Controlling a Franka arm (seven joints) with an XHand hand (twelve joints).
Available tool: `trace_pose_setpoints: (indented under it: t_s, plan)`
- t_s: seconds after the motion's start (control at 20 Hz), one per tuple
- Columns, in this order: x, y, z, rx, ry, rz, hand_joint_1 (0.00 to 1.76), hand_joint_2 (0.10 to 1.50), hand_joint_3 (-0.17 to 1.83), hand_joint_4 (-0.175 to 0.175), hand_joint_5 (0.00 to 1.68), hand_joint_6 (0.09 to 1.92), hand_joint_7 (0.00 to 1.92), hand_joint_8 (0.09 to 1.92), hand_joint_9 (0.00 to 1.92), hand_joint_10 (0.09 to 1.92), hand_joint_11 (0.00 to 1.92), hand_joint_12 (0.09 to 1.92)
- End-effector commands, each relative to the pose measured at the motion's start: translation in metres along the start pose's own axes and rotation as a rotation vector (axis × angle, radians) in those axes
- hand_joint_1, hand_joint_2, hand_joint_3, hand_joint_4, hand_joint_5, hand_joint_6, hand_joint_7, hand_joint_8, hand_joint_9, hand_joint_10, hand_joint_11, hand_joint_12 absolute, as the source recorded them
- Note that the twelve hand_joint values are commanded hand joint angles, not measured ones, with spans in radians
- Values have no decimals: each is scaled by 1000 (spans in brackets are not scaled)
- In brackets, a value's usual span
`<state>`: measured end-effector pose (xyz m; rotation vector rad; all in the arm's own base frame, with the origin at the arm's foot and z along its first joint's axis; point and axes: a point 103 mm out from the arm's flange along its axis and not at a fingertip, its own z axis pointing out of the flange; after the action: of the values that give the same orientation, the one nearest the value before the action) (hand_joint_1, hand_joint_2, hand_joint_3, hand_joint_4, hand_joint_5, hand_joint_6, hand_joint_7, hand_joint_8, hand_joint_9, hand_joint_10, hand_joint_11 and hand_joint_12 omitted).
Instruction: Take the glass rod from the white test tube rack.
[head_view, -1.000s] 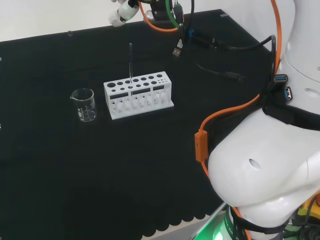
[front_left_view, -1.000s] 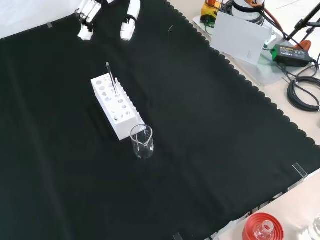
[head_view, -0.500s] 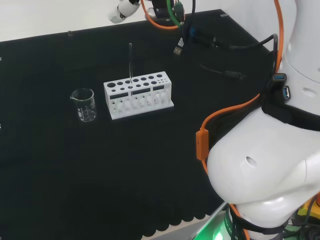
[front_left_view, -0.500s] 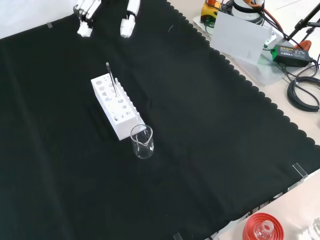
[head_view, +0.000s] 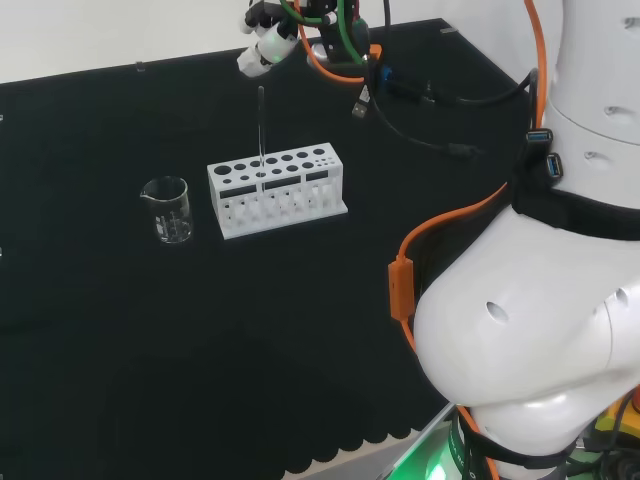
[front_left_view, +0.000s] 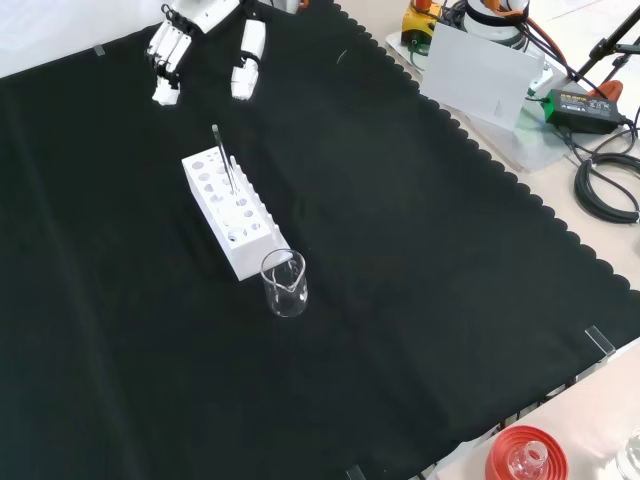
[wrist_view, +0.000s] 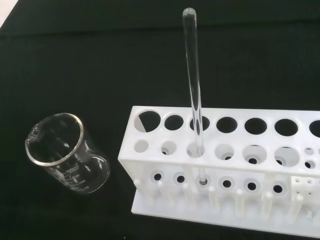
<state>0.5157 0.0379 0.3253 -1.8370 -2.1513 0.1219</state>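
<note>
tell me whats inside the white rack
One glass rod stands upright in a hole of the white rack; the other holes look empty. Its lowest tip is covered by the rack's base.

Head view. White test tube rack (head_view: 277, 192) on the black-clothed surface (head_view: 150, 330), with the glass rod (head_view: 261, 125) upright in a front hole. Clear beaker (head_view: 167, 209) just left of the rack. Hand (head_view: 262, 42) above the rod's tip, apart from it.
</note>
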Motion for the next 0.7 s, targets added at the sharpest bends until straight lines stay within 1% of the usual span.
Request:
trace_pose_setpoints:
  t_s: [0.05,0.45,0.6,0.7]
  plan:
    - [-3,3,11,15,10,-3,698,975,-175,-54,370,87,207,905,322,975,214,1457]
    - [-6,5,31,47,29,-8,695,973,-175,-60,391,100,219,911,339,980,221,1459]
    - [-5,6,35,53,30,-9,694,972,-175,-61,398,105,227,914,350,981,230,1458]
    - [-5,7,36,58,43,-11,694,972,-175,-63,403,109,233,916,358,981,239,1458]
